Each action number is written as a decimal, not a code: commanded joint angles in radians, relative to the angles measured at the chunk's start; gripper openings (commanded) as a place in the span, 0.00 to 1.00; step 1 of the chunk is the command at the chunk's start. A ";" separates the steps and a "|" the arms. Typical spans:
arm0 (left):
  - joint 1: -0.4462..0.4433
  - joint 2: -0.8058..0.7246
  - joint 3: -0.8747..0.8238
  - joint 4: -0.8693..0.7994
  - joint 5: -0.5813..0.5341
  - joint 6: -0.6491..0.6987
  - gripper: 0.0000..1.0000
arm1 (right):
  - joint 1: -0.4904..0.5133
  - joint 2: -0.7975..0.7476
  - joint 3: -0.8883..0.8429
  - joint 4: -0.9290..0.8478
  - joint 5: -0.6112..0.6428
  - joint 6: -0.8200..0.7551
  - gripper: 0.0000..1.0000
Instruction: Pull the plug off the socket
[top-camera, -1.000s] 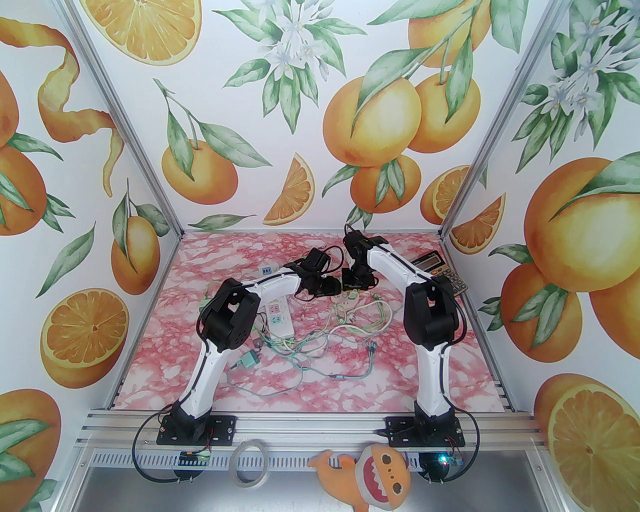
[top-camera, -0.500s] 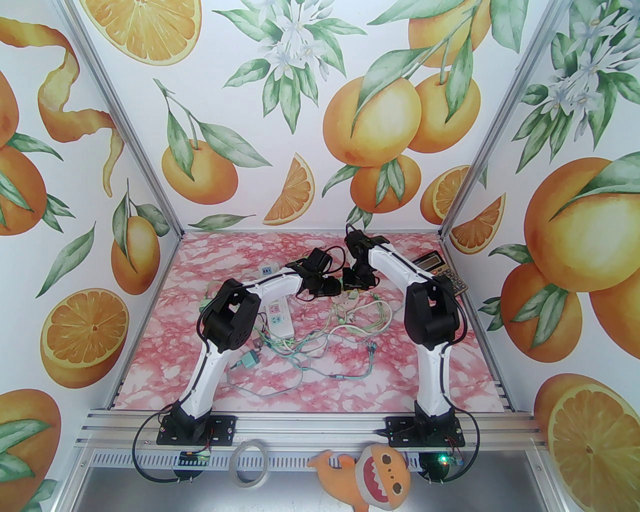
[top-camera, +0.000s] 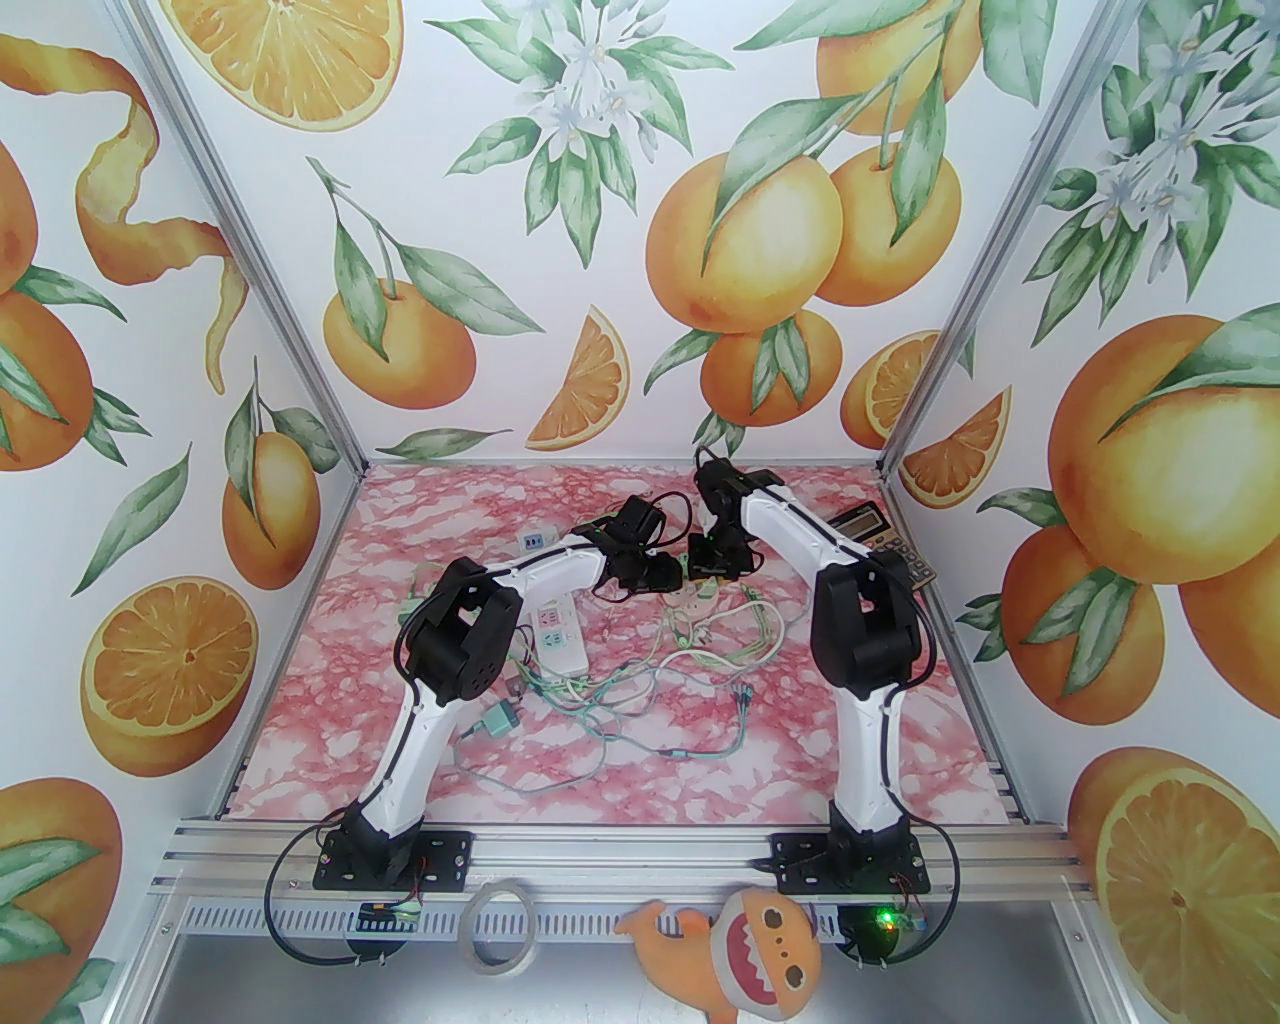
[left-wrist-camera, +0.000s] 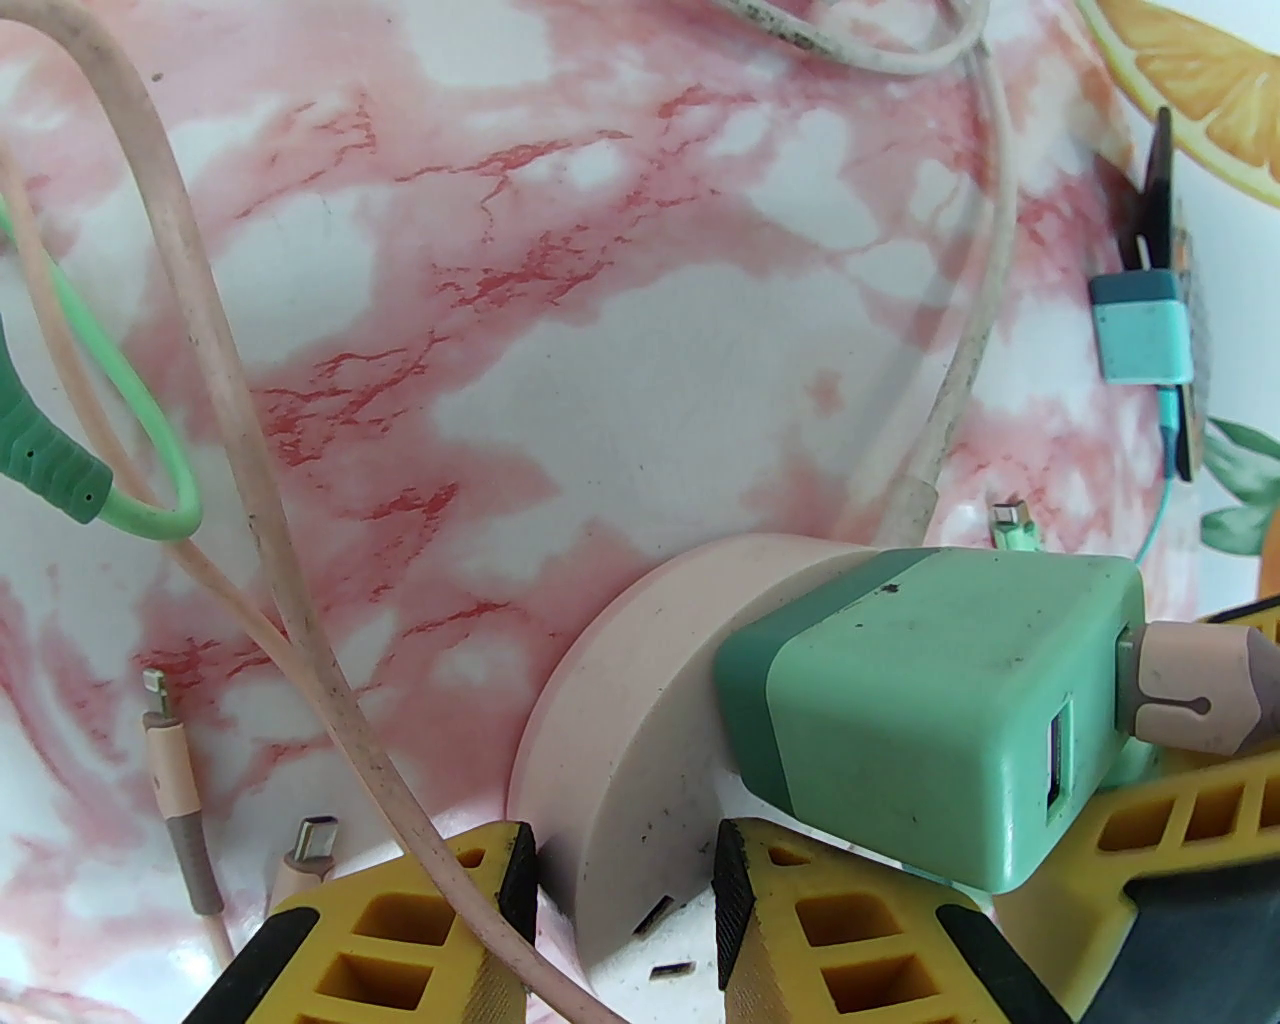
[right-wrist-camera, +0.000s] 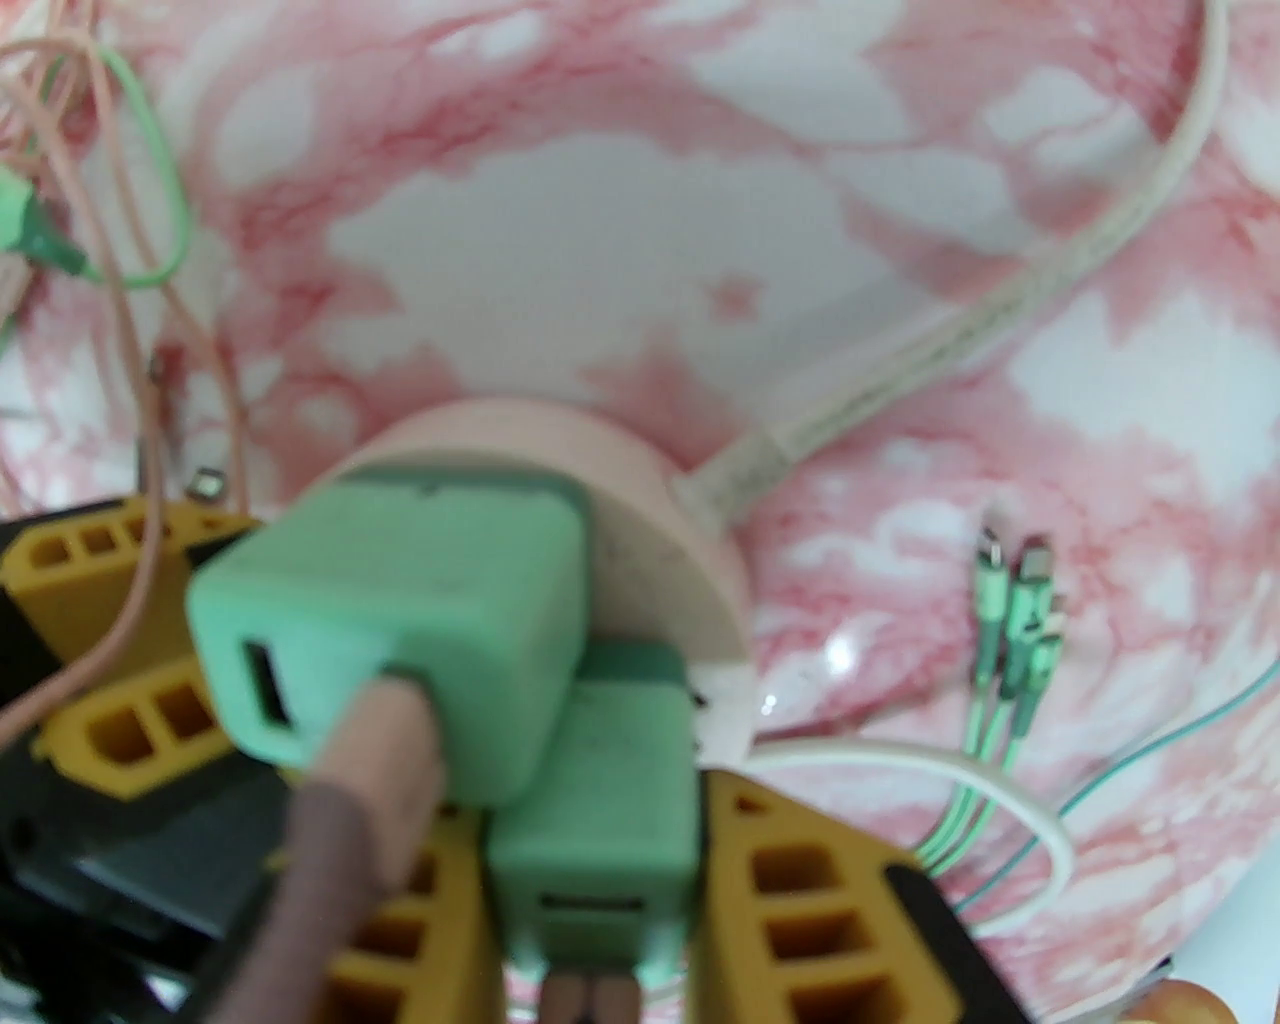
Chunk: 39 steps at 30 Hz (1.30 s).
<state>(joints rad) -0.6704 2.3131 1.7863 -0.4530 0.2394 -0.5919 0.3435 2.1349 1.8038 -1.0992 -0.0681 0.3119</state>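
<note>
A round pink socket (left-wrist-camera: 620, 700) lies on the marble table with green plugs standing in it. My left gripper (left-wrist-camera: 625, 870) is shut on the socket's near rim, one black pad on each side. My right gripper (right-wrist-camera: 590, 815) is shut on the lower green plug (right-wrist-camera: 595, 790), which sits between its yellow fingers (right-wrist-camera: 790, 880). A second green plug (right-wrist-camera: 400, 610) with a pink cable stands beside it; the left wrist view shows this plug (left-wrist-camera: 930, 700) upright on the socket. From above, both grippers (top-camera: 665, 572) (top-camera: 715, 563) meet over the socket (top-camera: 697, 596).
A white power strip (top-camera: 556, 632) lies under the left arm. A calculator (top-camera: 880, 545) leans at the right wall. Tangled pink and green cables (top-camera: 640, 690) and a loose green adapter (top-camera: 498, 718) spread across the table's middle. Loose cable ends (right-wrist-camera: 1020, 590) lie right of the socket.
The left gripper's fingers have closed a little further onto the socket. The right arm's elbow has shifted slightly to the right; plugs and socket stay in place.
</note>
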 joint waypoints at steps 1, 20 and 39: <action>-0.004 0.074 -0.017 -0.150 -0.035 0.023 0.35 | 0.057 0.023 0.053 -0.041 0.048 -0.028 0.26; -0.005 0.077 -0.011 -0.164 -0.037 0.026 0.34 | -0.050 -0.037 0.041 -0.029 -0.054 -0.011 0.26; -0.008 0.079 -0.014 -0.156 -0.026 0.022 0.34 | 0.064 0.004 0.087 -0.097 0.107 -0.048 0.27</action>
<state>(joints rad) -0.6731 2.3184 1.7985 -0.4690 0.2459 -0.5919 0.3576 2.1471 1.8378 -1.1389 -0.0299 0.2962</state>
